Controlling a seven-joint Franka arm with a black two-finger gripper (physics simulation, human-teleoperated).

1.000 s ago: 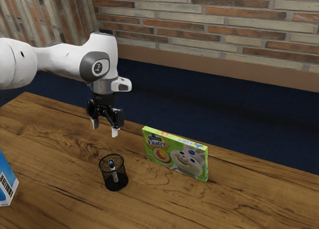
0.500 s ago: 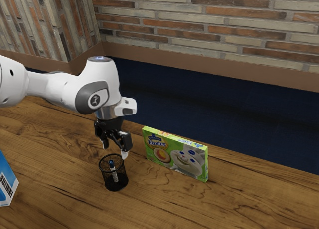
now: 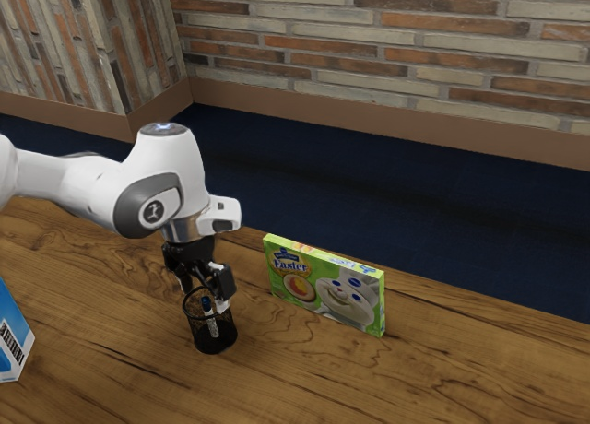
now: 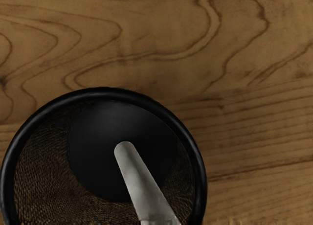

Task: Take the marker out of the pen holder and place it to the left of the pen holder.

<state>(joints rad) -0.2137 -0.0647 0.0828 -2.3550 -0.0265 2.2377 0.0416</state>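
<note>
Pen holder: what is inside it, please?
One marker leans inside the pen holder, over its black bottom. The marker covers part of that bottom; under it I cannot see.

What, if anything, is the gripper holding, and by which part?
Nothing is held: the gripper is open at the mouth of the pen holder, the marker inside.

in the exterior view, a brick wall (image 3: pixel 387 37) in cream, orange and brown spans eleven to two o'clock; a side wall (image 3: pixel 55 46) juts out at ten. a plain tan skirting (image 3: pixel 369 129) runs along their foot. the dark blue floor (image 3: pixel 415 203) may be carpet. the wooden table (image 3: pixel 461 378) spreads from four to nine o'clock, its grain wavy, under soft light.
</note>
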